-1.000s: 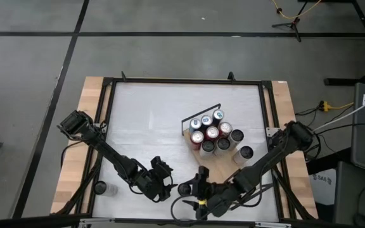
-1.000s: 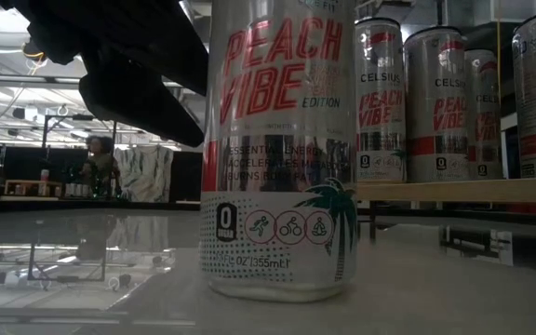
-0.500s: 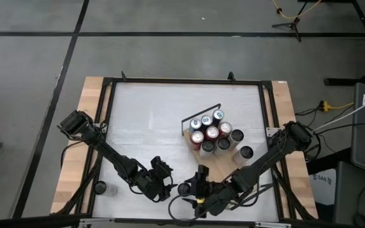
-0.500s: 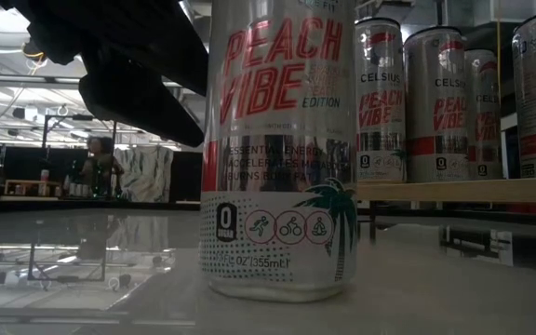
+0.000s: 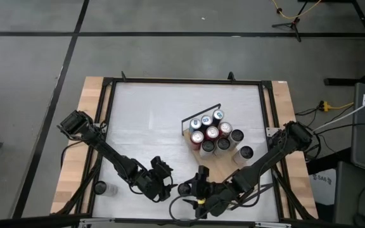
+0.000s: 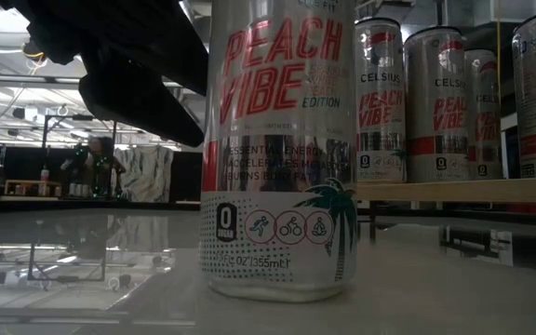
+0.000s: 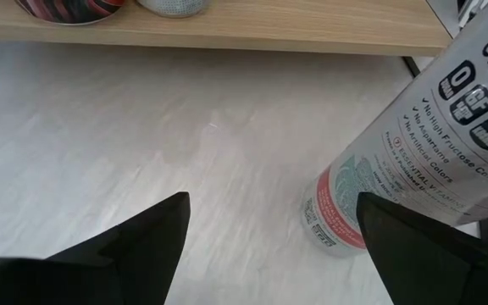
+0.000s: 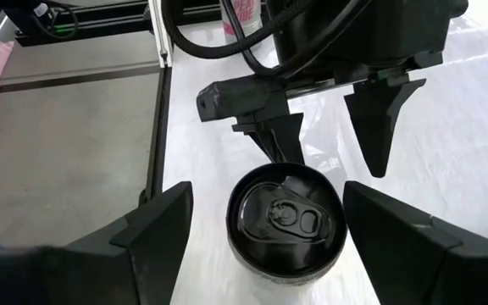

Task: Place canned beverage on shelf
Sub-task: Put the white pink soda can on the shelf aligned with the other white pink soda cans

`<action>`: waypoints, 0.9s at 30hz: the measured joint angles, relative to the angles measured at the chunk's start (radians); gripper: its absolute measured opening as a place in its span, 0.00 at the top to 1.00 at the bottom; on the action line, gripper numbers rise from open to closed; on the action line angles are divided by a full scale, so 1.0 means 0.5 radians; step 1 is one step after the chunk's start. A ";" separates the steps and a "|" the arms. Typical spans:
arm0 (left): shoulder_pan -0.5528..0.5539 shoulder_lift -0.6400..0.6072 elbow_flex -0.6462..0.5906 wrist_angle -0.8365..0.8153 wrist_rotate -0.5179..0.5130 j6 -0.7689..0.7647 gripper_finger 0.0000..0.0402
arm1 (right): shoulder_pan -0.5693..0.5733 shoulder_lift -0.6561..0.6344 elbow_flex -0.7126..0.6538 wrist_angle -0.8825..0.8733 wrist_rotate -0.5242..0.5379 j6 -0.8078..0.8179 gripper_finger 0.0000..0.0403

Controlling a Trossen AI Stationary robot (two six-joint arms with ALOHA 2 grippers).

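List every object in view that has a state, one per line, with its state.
Can on the table: upright, tab unopened, standing between the two grippers, not gripped.
Left gripper: open, beside the can.
Right gripper: open, fingers either side of the can, above it.
Shelf: holds upright cans.
Cans on the shelf: upright, clustered together.

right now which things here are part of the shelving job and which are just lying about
In the job:
- silver Peach Vibe can with black top, standing on the white table
- light-wood shelf board with cans on it
- open left claw
- open right claw, above the can

Lying about:
- small dark-topped can at the table's left edge
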 joint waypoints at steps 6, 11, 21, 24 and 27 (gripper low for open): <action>0.000 -0.001 0.000 0.000 0.000 -0.001 0.17 | -0.003 0.000 0.000 -0.007 0.003 -0.001 0.26; 0.000 -0.001 0.000 0.000 0.000 -0.002 0.17 | -0.004 -0.002 -0.041 -0.010 0.020 -0.002 0.26; 0.000 -0.001 0.000 0.000 0.000 -0.002 0.17 | -0.003 -0.002 -0.065 0.003 0.004 0.000 0.26; 0.000 -0.001 0.000 0.000 0.000 -0.002 0.17 | -0.004 0.009 -0.065 0.001 0.007 0.000 0.26; 0.000 -0.001 0.000 0.000 0.000 -0.002 0.17 | -0.004 0.033 -0.065 0.009 0.011 0.000 0.26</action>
